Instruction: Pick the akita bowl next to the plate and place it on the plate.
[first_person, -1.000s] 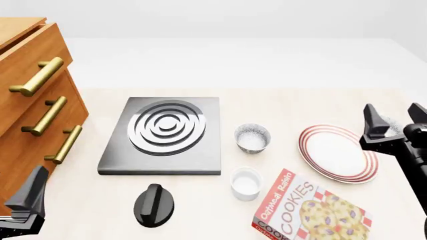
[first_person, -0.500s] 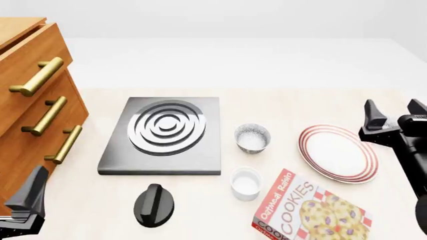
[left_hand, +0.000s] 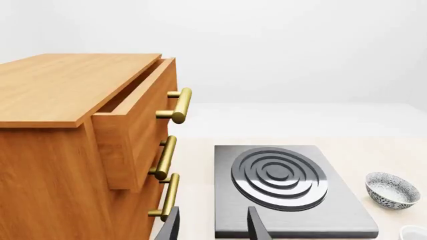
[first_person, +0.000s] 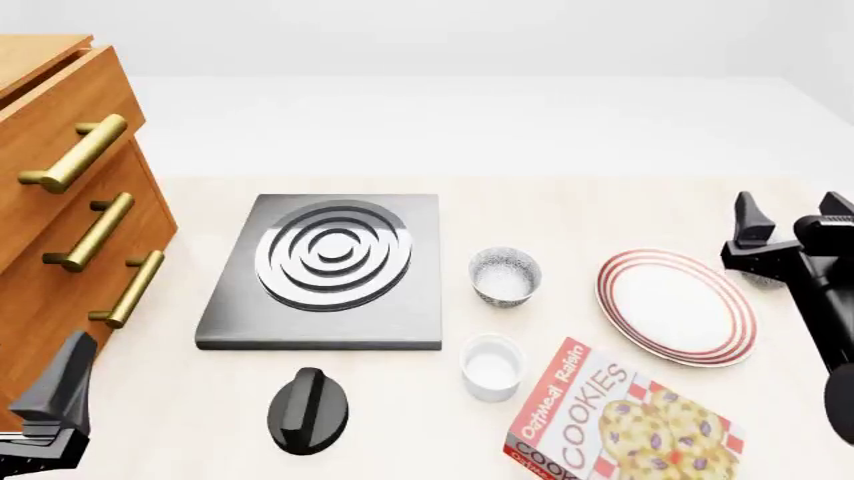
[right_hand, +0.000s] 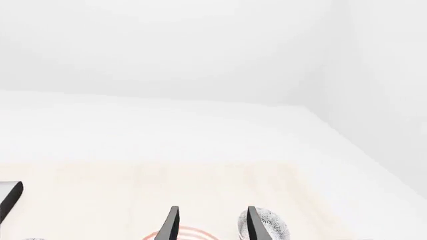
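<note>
The white plate (first_person: 674, 305) with red rings lies right of centre. One speckled akita bowl (first_person: 505, 275) stands just left of it, between plate and stove. A second akita bowl (right_hand: 272, 226) shows in the right wrist view, partly behind one finger, beside the plate's rim (right_hand: 193, 233). In the front view this bowl is almost wholly hidden behind my right gripper (first_person: 795, 222), which hovers open and empty at the plate's far right side. My left gripper (left_hand: 213, 227) is open and empty near the table's front left corner.
A grey stove burner (first_person: 331, 265) with silver rings sits left of centre, with a black knob (first_person: 308, 408) in front of it. A white ramekin (first_person: 491, 366) and a cookie box (first_person: 617, 420) lie near the front. A wooden drawer cabinet (first_person: 67, 230) fills the left side.
My right gripper has barely moved, staying over the bowl on the plate's right. The left arm has stayed put.
</note>
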